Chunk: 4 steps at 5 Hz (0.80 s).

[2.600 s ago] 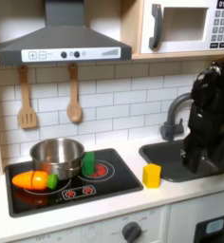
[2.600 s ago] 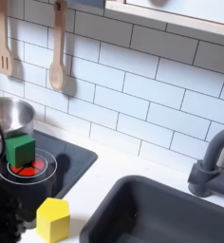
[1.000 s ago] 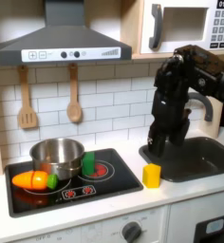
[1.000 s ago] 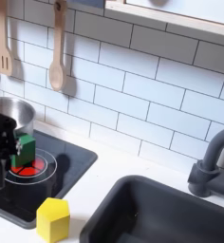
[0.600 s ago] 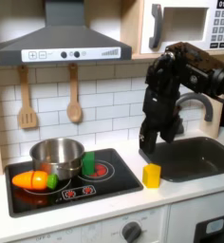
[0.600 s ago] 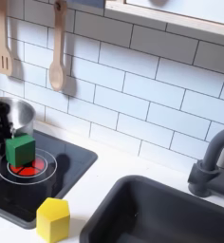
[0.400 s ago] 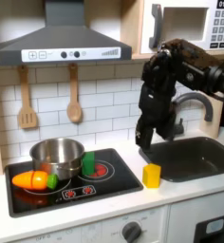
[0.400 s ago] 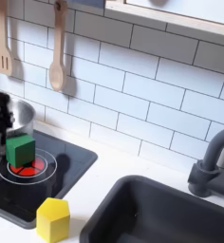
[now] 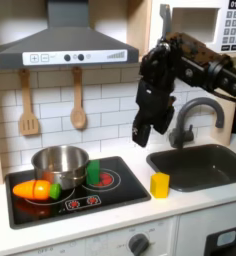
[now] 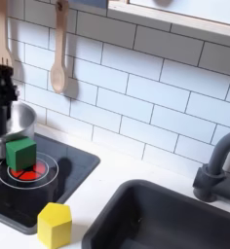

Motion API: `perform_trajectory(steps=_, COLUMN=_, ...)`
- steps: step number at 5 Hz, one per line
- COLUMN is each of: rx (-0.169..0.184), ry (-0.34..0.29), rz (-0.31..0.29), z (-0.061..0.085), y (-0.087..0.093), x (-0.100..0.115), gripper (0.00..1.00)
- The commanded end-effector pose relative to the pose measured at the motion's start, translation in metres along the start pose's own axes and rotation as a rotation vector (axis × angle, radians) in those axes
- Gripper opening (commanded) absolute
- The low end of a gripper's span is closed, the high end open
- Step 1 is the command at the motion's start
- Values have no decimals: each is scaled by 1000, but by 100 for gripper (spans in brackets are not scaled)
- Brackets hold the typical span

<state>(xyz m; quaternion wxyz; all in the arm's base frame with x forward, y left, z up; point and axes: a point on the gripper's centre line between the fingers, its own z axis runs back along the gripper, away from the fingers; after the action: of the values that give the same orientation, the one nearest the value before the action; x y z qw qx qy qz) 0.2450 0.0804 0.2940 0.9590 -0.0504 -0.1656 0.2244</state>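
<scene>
Above stove edge, first exterior view | pincer empty, spread/pressed: can't tell | green block below-left, apart

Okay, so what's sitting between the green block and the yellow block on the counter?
Nothing stands between them. In both exterior views the green block and the yellow block are separated by bare black stovetop and a strip of white counter.

One steel pot, one green block, one yellow block, one toy carrot. Two wooden utensils on the wall: a spatula and a spoon. One faucet, one sink, one microwave.
</scene>
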Motion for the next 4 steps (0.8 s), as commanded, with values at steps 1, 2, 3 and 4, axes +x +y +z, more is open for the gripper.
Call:
perform_trajectory(steps=1, rx=0, ry=-62, rz=40, z=7, y=5, x=18, gripper=100)
perform_trajectory(steps=2, rx=5, ry=-97, rz=62, z=14, y=9, x=24, gripper=100)
perform_trajectory(steps=3, rx=-4, ry=-131, rz=64, z=21, y=9, x=27, gripper=17)
perform_trajectory(steps=4, rx=-9, ry=-137, rz=58, z=21, y=7, x=27, gripper=0)
